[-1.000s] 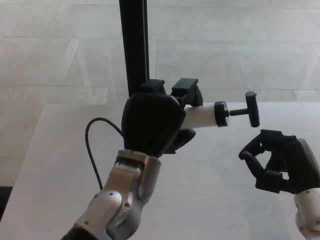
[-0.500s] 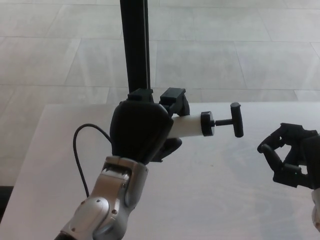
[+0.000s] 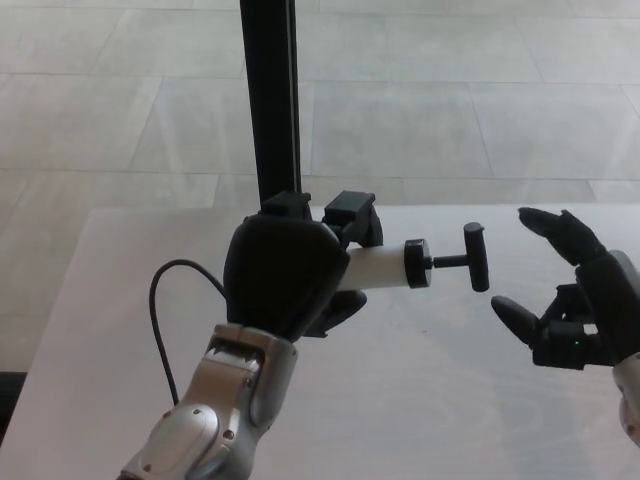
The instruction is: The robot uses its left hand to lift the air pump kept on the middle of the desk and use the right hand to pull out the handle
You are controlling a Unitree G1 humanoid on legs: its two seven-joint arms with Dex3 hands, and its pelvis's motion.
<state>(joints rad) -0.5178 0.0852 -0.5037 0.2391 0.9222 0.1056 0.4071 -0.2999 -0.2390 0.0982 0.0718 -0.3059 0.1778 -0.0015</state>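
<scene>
1. The air pump [image 3: 380, 268] is held level above the desk [image 3: 450, 400], clasped by the left hand [image 3: 280, 275].
2. Its T-handle [image 3: 476, 257] is pointed at the right hand [image 3: 570, 300], whose fingers are spread, just beside it.
3. The crossbar should be enclosed squarely, then drawn along the rod's axis.

Left hand [image 3: 283, 275] is gripping the pump [image 3: 385, 266] above the table [image 3: 420, 400], holding it sideways with the handle [image 3: 476, 257] pointing right. Right hand [image 3: 575, 295] is hovering just beside the handle, fingers spread, not touching it.
</scene>
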